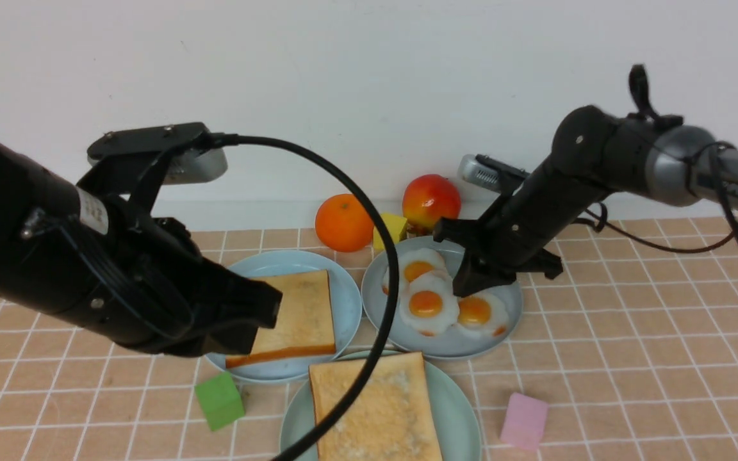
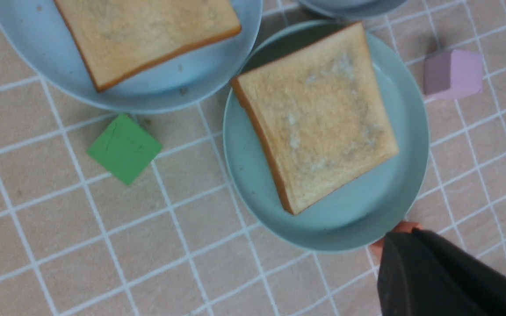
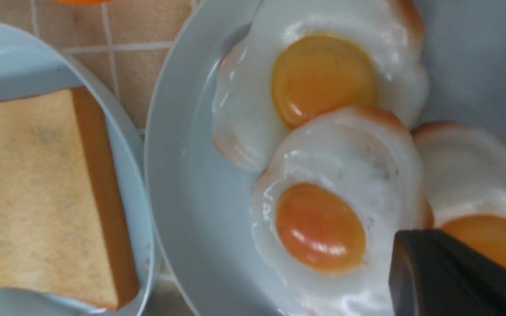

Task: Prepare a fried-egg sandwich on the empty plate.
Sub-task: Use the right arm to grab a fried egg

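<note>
- At the near centre of the peach-tiled counter (image 1: 631, 358), the round pale mint-green plate (image 1: 459, 416) carries one square golden-brown toast slice (image 1: 382, 416). The slice lies flat with its top face bare.
- Behind that plate and to the left, a round light sky-blue plate (image 1: 343, 301) holds a second toast slice (image 1: 302, 307) of the same kind. It also lies flat, with its darker crust edge toward the camera.
- Behind and to the right, a round grey-blue plate (image 1: 446, 346) holds three glossy white toy fried eggs (image 1: 430, 306) with orange yolks. Their rims overlap.
- The right end effector (image 1: 471, 285) sits low over the grey-blue plate, where the middle egg meets the right-hand egg. Its fingers are together. Whether they pinch an egg rim cannot be told.
- The left end effector (image 1: 266, 314) hangs high in front of the sky-blue plate and hides that slice's left edge in the front view. Its fingers are together. Nothing is pinched.
- A green cube (image 1: 218, 400) stands just beside the sky-blue and mint-green plates, and a pink cube (image 1: 523, 419) stands right of the mint-green plate.
- A round orange fruit (image 1: 343, 222), a red-and-yellow apple (image 1: 431, 200) and a yellow block (image 1: 389, 230) stand by the wall behind the plates.
</note>
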`<action>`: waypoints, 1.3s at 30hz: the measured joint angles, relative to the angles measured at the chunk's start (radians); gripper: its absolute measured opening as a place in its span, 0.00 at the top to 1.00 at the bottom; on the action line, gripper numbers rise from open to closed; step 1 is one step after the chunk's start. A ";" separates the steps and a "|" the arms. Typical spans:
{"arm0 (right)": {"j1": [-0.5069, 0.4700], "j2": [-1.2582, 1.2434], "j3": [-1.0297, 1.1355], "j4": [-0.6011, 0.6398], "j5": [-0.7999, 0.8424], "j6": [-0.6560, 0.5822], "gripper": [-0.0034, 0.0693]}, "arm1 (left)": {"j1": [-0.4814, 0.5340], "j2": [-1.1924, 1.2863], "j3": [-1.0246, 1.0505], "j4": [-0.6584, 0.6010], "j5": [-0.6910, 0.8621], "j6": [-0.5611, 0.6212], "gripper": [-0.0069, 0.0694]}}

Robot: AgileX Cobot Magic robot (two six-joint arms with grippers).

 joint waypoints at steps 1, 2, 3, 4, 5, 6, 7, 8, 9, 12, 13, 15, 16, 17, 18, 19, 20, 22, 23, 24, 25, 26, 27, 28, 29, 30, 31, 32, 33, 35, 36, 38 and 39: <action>-0.006 -0.012 0.000 0.000 0.004 -0.005 0.97 | 0.000 0.000 0.001 0.000 -0.006 0.000 0.93; -0.012 -0.032 0.000 0.000 0.014 -0.013 0.97 | 0.000 0.000 0.000 0.002 -0.016 0.000 0.93; -0.017 -0.055 0.000 0.000 0.021 -0.027 0.97 | 0.000 0.000 0.000 0.009 -0.025 0.000 0.93; -0.018 -0.055 0.000 0.000 0.022 -0.032 0.97 | 0.000 0.000 0.000 0.011 -0.027 0.000 0.93; -0.023 -0.088 0.000 0.000 0.030 -0.061 0.97 | 0.000 0.000 0.000 0.019 -0.035 0.000 0.93; -0.023 -0.101 0.000 0.000 0.038 -0.077 0.97 | 0.000 0.000 0.000 0.023 -0.039 0.000 0.93; -0.023 -0.115 0.000 0.000 0.046 -0.088 0.97 | 0.000 0.000 0.000 0.025 -0.039 0.000 0.93; -0.022 -0.124 0.000 0.000 0.051 -0.094 0.97 | 0.000 0.000 0.000 0.026 -0.040 0.000 0.93; -0.018 -0.129 0.000 -0.003 0.055 -0.099 0.96 | 0.000 0.000 0.000 0.026 -0.040 0.000 0.93; -0.004 -0.123 0.000 -0.015 0.051 -0.102 0.92 | 0.000 0.000 0.000 0.026 -0.043 0.000 0.93; 0.003 -0.118 0.000 -0.016 0.049 -0.102 0.89 | 0.000 0.000 0.000 0.026 -0.044 0.000 0.93; 0.010 -0.105 0.000 -0.014 0.046 -0.103 0.84 | 0.000 0.000 0.000 0.026 -0.046 0.000 0.93; 0.015 -0.084 0.000 -0.008 0.044 -0.104 0.77 | 0.000 0.000 0.000 0.026 -0.047 0.000 0.93; 0.015 -0.082 0.000 -0.008 0.044 -0.104 0.77 | 0.000 0.000 0.000 0.026 -0.047 0.000 0.93; 0.016 -0.074 0.000 -0.005 0.041 -0.104 0.73 | 0.000 0.000 0.000 0.026 -0.047 0.000 0.93; 0.016 -0.056 0.000 0.001 0.034 -0.104 0.65 | 0.000 0.000 0.000 0.025 -0.046 0.000 0.93; 0.015 -0.048 0.000 0.002 0.027 -0.104 0.62 | 0.000 0.000 0.000 0.022 -0.044 0.000 0.93; 0.015 -0.026 0.000 0.003 0.008 -0.104 0.56 | 0.000 0.000 0.000 0.021 -0.035 0.000 0.93; 0.015 -0.019 0.000 0.004 0.002 -0.104 0.54 | 0.000 0.000 0.000 0.020 -0.029 0.000 0.93; 0.015 -0.007 0.000 0.005 -0.008 -0.104 0.53 | 0.000 0.000 0.000 0.019 -0.020 0.000 0.93; 0.015 -0.003 0.000 0.005 -0.011 -0.104 0.53 | 0.000 0.000 0.000 0.019 -0.019 0.000 0.93; 0.015 0.006 0.000 0.008 -0.020 -0.104 0.53 | 0.000 0.000 0.000 0.019 -0.012 0.000 0.93; 0.015 0.018 0.000 0.019 -0.036 -0.104 0.54 | 0.000 0.000 0.000 0.019 -0.006 0.000 0.93; 0.015 0.025 0.000 0.026 -0.044 -0.104 0.55 | 0.000 0.000 0.000 0.019 -0.004 0.000 0.93; 0.015 0.032 0.000 0.035 -0.054 -0.104 0.57 | 0.000 0.000 0.000 0.019 -0.001 0.000 0.93; 0.014 0.042 0.000 0.045 -0.066 -0.104 0.59 | 0.000 0.000 0.000 0.018 -0.001 0.000 0.93; 0.014 0.047 0.000 0.051 -0.072 -0.104 0.61 | 0.000 0.000 0.000 0.018 0.000 0.000 0.93; 0.013 0.051 0.000 0.055 -0.077 -0.104 0.64 | 0.000 0.000 0.000 0.018 0.000 0.000 0.93; 0.013 0.054 0.000 0.058 -0.080 -0.104 0.67 | 0.000 0.000 0.000 0.019 0.001 0.000 0.93; 0.013 0.054 0.000 0.064 -0.081 -0.104 0.72 | 0.000 0.000 0.000 0.019 0.003 0.000 0.93; 0.013 0.054 0.000 0.068 -0.080 -0.105 0.74 | 0.000 0.000 0.000 0.019 0.004 0.000 0.93; 0.013 0.055 0.000 0.068 -0.078 -0.105 0.76 | 0.000 0.000 0.000 0.019 0.004 0.000 0.93; 0.013 0.055 0.000 0.068 -0.074 -0.105 0.76 | 0.000 0.000 0.000 0.019 0.004 0.000 0.93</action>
